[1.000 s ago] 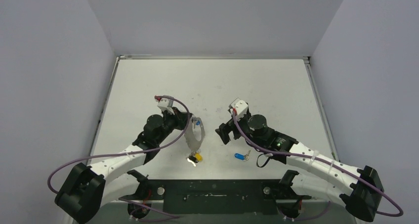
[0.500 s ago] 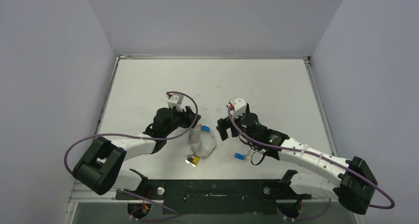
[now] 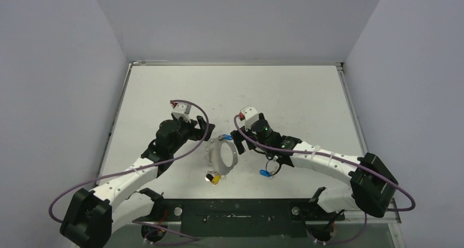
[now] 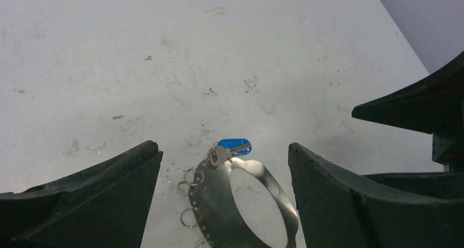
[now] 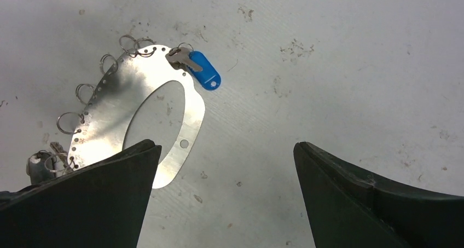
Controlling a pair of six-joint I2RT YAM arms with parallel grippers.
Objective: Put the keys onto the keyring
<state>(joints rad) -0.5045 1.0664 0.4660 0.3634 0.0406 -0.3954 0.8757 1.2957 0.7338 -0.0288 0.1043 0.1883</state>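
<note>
The keyring (image 3: 215,154) is a flat silvery metal hoop with small rings along one edge, and it lies flat on the table between the two grippers. A blue-headed key (image 3: 223,138) hangs from its far end, and yellow and black keys (image 3: 214,177) sit at its near end. Another blue key (image 3: 265,173) lies loose to the right. My left gripper (image 3: 204,137) is open, with the keyring (image 4: 216,201) and the blue key (image 4: 234,147) lying between its fingers, untouched. My right gripper (image 3: 239,144) is open over bare table, the keyring (image 5: 109,108) by its left finger.
The white table (image 3: 295,100) has a raised rim at the back and sides, with grey walls around it. A black mounting bar (image 3: 235,211) runs along the near edge. Purple cables loop off both arms.
My left gripper has opened and let go of the keyring, which now lies flat instead of hanging. The left arm has drawn back a little. The right arm has swung left toward the ring.
</note>
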